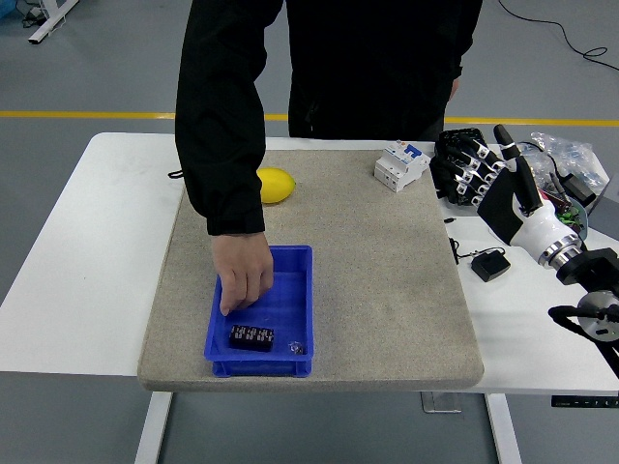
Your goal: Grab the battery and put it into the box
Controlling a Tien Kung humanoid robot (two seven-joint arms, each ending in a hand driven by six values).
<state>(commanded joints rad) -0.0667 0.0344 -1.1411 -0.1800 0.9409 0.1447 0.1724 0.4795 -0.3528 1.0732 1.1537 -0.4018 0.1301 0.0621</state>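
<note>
The blue box sits at the near left of the grey mat. A person's hand reaches down into it from the far side, fingers over the box's left half. Just below that hand a dark ridged block lies in the box, with a small part to its right. I cannot make out a battery; the hand hides part of the box floor. My right hand hovers at the mat's far right edge, fingers relaxed and open, holding nothing, far from the box.
A yellow lemon lies at the mat's far left, partly behind the person's sleeve. Beside my right hand stands a white breaker. A black adapter and cables lie on the white table at the right.
</note>
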